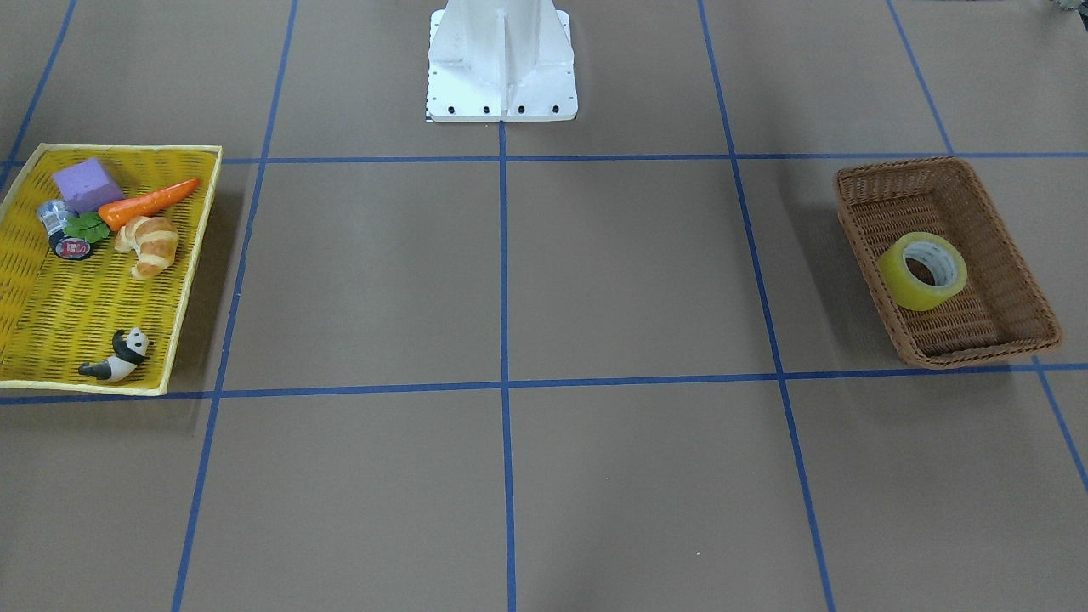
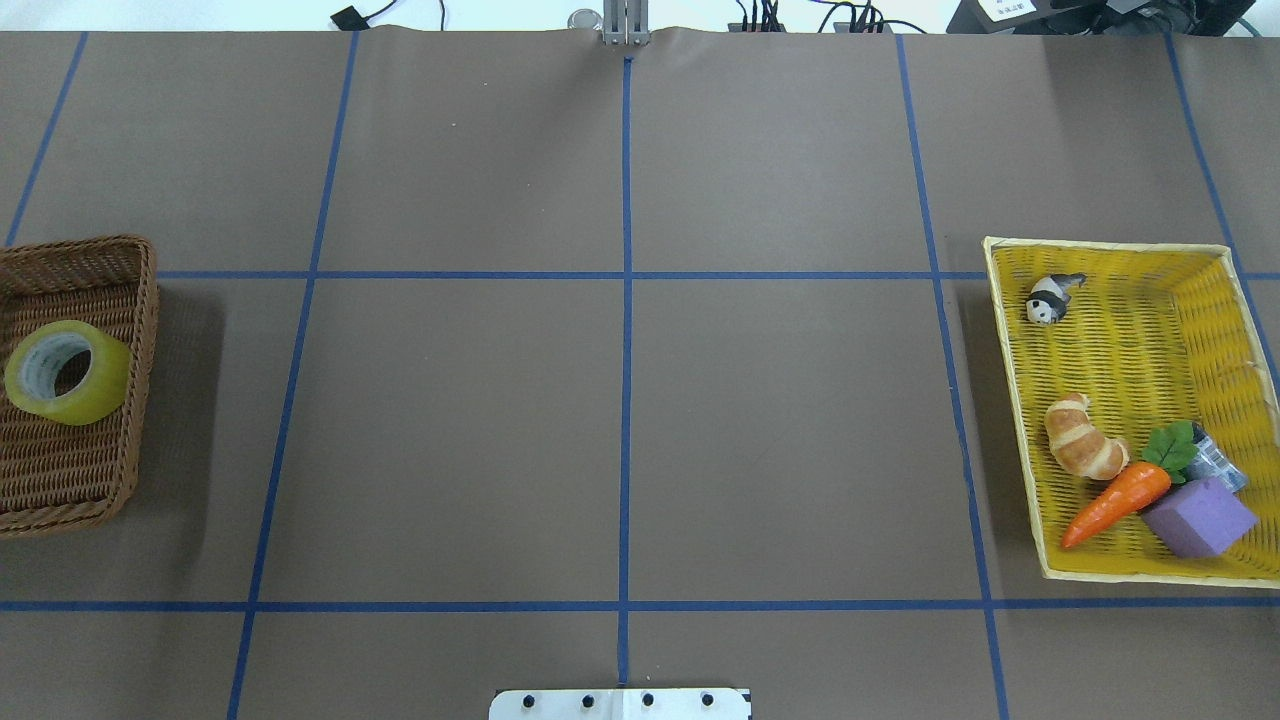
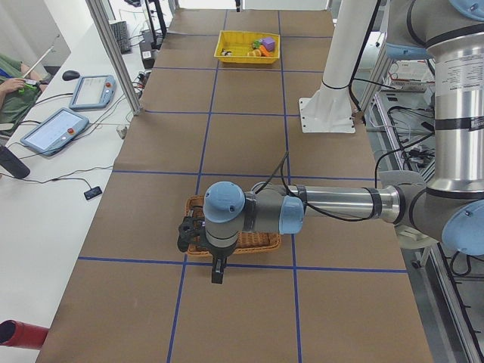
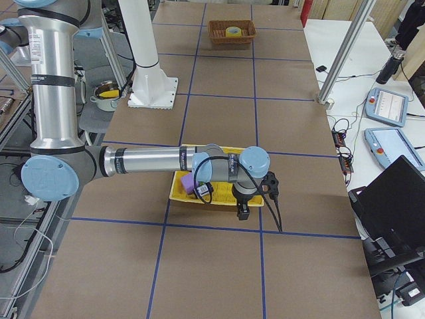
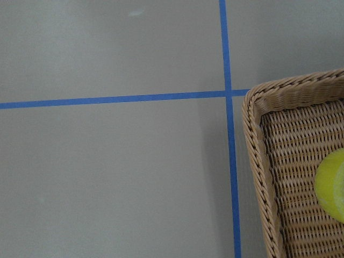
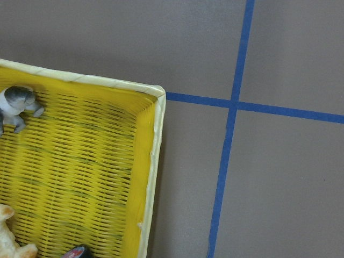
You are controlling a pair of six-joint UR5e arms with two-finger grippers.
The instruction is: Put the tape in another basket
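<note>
The yellow tape (image 1: 922,270) lies tilted inside the brown wicker basket (image 1: 1011,293), on the table's left side in the overhead view (image 2: 67,372). The left wrist view shows a basket corner (image 5: 257,156) and an edge of the tape (image 5: 333,185). My left gripper (image 3: 218,271) hangs above the basket's outer side. It shows only in the exterior left view, so I cannot tell whether it is open or shut. My right gripper (image 4: 242,211) hangs by the far end of the table over the yellow tray. It shows only in the exterior right view, and its state is also unclear.
A flat yellow woven tray (image 2: 1130,330) on the table's right holds a panda figure (image 2: 1050,298), a croissant (image 2: 1082,437), a carrot (image 2: 1115,503), a purple block (image 2: 1198,517) and a small dark roll with a red label (image 1: 72,246). The robot's white base (image 1: 501,59) stands mid-table.
</note>
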